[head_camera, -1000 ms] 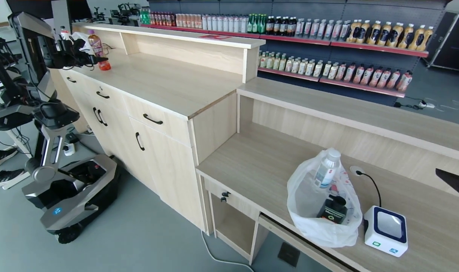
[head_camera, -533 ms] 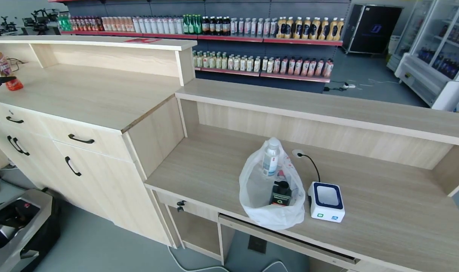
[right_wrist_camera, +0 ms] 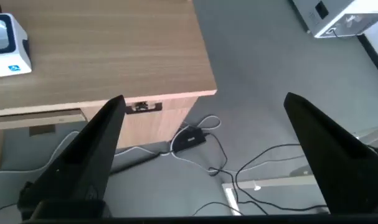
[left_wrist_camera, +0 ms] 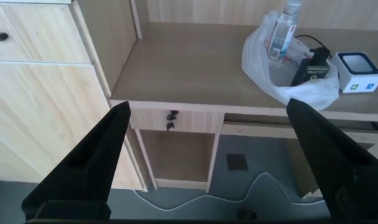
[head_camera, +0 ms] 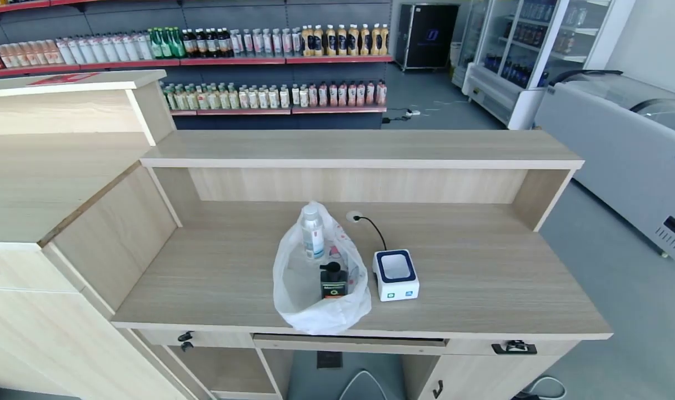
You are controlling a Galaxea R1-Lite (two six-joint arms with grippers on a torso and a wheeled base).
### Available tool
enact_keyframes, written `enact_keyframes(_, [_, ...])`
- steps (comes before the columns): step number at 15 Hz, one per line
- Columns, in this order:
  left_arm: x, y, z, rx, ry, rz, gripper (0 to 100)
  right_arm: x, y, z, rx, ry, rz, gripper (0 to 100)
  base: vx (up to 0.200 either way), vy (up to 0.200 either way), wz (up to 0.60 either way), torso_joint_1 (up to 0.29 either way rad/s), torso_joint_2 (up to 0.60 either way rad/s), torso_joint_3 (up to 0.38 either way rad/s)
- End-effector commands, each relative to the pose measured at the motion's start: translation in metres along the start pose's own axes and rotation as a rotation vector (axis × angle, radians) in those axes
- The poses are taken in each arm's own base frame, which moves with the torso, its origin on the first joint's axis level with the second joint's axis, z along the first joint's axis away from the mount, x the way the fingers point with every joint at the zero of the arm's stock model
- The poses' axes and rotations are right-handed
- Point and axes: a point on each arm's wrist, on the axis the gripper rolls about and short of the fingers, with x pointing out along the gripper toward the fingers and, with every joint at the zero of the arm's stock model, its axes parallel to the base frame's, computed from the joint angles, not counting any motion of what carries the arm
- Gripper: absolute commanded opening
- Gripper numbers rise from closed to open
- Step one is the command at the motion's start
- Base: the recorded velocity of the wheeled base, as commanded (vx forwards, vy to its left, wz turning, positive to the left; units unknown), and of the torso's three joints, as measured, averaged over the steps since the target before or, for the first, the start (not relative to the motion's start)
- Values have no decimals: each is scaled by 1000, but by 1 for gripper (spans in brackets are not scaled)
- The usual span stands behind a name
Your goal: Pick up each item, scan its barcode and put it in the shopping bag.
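Observation:
A white plastic shopping bag (head_camera: 315,303) stands open on the wooden counter (head_camera: 481,278). Inside it are an upright clear bottle (head_camera: 313,233) and a black pump bottle (head_camera: 333,282). The white barcode scanner (head_camera: 395,273) sits just right of the bag, its cable running to a hole at the back. My left gripper (left_wrist_camera: 207,104) hangs open and holds nothing, low in front of the counter; beyond it are the bag (left_wrist_camera: 269,84), the clear bottle (left_wrist_camera: 282,31) and the scanner (left_wrist_camera: 360,70). My right gripper (right_wrist_camera: 204,98) is open over the floor by the counter's right end, near the scanner (right_wrist_camera: 5,46).
A raised ledge (head_camera: 359,150) backs the counter, and a taller counter (head_camera: 43,178) adjoins it on the left. Drawers (left_wrist_camera: 170,119) sit under the front edge. Cables (right_wrist_camera: 201,149) lie on the floor. Drink shelves (head_camera: 259,61) and a chest freezer (head_camera: 620,150) stand behind.
The head camera has swung right, so the counter with the bag and scanner now sits centred. The bag, bottles and scanner have not moved on the counter.

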Motion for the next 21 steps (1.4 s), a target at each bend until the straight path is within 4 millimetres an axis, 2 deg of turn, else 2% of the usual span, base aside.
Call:
enact_keyframes(1, [0,0,0,0,1,1,100,-17,9,-38,19,-54,10,100,0,0,-600,2,2,-2])
enact_keyframes(6, [0,0,0,0,1,1,100,-15,18,-81,84,-210,136,100,0,0,0,0,0,0])
enact_keyframes(9, [0,0,0,0,1,1,100,-23,18,-97,118,-251,179,100,0,0,0,0,0,0])
enact_keyframes(13, [0,0,0,0,1,1,100,-34,20,-107,164,-374,377,100,0,0,0,0,0,0])
enact_keyframes(21, [0,0,0,0,1,1,100,-32,21,-110,202,-330,376,100,0,0,0,0,0,0])
